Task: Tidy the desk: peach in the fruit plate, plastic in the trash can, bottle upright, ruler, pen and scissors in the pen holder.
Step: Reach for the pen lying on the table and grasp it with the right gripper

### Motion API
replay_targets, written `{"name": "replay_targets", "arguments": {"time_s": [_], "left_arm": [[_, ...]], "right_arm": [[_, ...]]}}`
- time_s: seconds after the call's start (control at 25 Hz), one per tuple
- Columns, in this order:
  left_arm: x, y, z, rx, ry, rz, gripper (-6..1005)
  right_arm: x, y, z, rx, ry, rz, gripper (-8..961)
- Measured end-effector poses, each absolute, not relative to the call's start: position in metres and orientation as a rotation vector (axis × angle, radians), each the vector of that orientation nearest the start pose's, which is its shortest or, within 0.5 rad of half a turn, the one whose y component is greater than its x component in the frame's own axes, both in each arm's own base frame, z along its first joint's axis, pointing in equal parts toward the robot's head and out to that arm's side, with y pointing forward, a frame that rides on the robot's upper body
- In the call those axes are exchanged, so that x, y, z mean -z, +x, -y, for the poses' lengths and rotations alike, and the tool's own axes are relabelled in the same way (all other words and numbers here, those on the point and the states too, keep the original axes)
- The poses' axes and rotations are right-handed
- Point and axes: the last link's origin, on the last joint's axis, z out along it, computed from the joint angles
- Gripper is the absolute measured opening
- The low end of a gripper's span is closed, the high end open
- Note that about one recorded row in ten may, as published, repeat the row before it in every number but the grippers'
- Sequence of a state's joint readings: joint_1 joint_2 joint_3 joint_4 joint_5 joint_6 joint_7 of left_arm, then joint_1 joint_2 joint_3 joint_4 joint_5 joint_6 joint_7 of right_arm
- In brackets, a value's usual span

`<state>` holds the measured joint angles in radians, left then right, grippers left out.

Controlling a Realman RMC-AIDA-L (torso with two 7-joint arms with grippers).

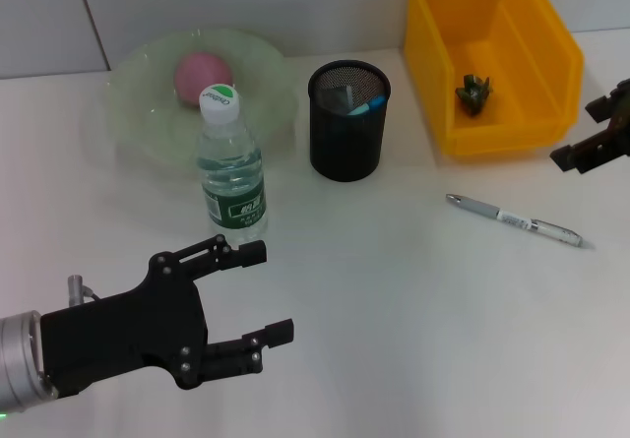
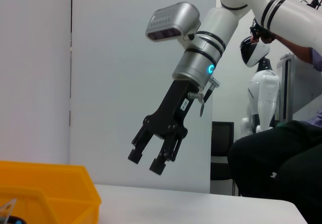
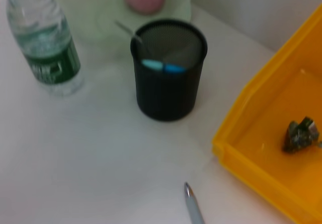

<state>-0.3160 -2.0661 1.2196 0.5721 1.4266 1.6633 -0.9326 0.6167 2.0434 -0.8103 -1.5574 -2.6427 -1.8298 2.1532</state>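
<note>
The left pincer [image 1: 266, 295] is hovering low over the near side of the white bench [image 1: 394, 310] with its fingers parted and nothing between them, just in front of the water bottle [image 1: 230, 162], which is standing upright beside the pale green fruit plate [image 1: 138, 103] where the pink peach [image 1: 202, 76] is sitting. Further right, the black mesh pen holder [image 1: 348, 120] is carrying a few items, one with a blue tip, and the yellow bin [image 1: 492, 59] is holding a dark crumpled scrap [image 1: 473, 93]. The silver pen [image 1: 514, 219] is lying flat on the bench in front of the bin, apparently the last stray item. The right pincer [image 1: 596, 133] is hanging at the far right edge, fingers parted and empty; it looks best placed to descend over the pen's middle, close across the barrel, then drop it tip-down into the holder.
</note>
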Motion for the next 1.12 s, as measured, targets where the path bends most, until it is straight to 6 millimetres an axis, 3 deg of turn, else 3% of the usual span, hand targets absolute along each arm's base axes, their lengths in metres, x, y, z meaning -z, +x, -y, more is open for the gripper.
{"name": "replay_targets", "arguments": {"time_s": [0.32, 0.84, 1.12], "left_arm": [[0.035, -0.251, -0.256, 1.078, -2.75, 0.167, 756], [0.036, -0.251, -0.255, 1.077, -2.752, 0.163, 755], [0.036, -0.251, -0.255, 1.079, -2.753, 0.159, 755]], "right_arm": [[-0.112, 0.199, -0.363, 0.448, -2.533, -0.699, 821], [-0.095, 0.208, -0.371, 0.614, -2.542, -0.627, 819], [-0.069, 0.206, -0.38, 0.635, -2.537, -0.595, 818]]}}
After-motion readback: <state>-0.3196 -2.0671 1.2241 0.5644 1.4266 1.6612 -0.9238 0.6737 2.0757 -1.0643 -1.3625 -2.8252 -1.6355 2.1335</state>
